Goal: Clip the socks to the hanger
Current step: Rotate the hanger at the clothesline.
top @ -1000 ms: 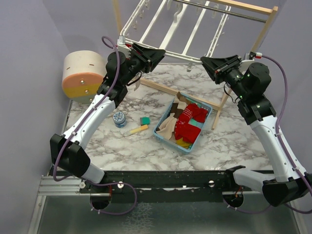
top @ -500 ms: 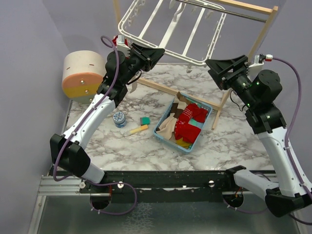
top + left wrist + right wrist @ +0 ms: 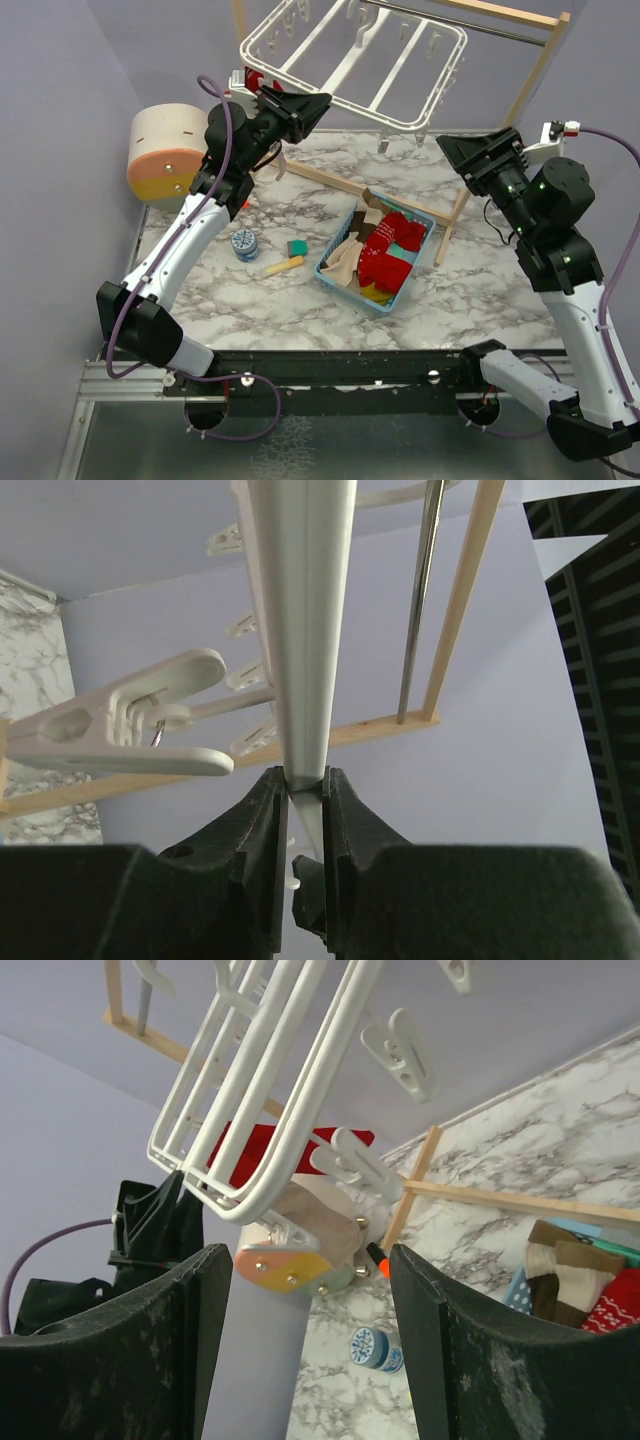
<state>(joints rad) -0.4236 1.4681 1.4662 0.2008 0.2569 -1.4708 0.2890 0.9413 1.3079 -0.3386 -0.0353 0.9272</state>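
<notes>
white plastic hanger point(image 3: 300, 630) tight in the left claw point(image 3: 306, 780); right claw point(image 3: 308, 1260) wide apart

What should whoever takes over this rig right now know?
Left gripper: shut on a bar of the hanger, which hangs tilted at the wooden stand.
Right gripper: open, empty, apart from the hanger.
Socks: piled in the blue basket.
Done: hanger gripped. A red piece sits at its corner; cannot tell if it is a clipped sock.
Left: pick up socks and clip them on.
</notes>
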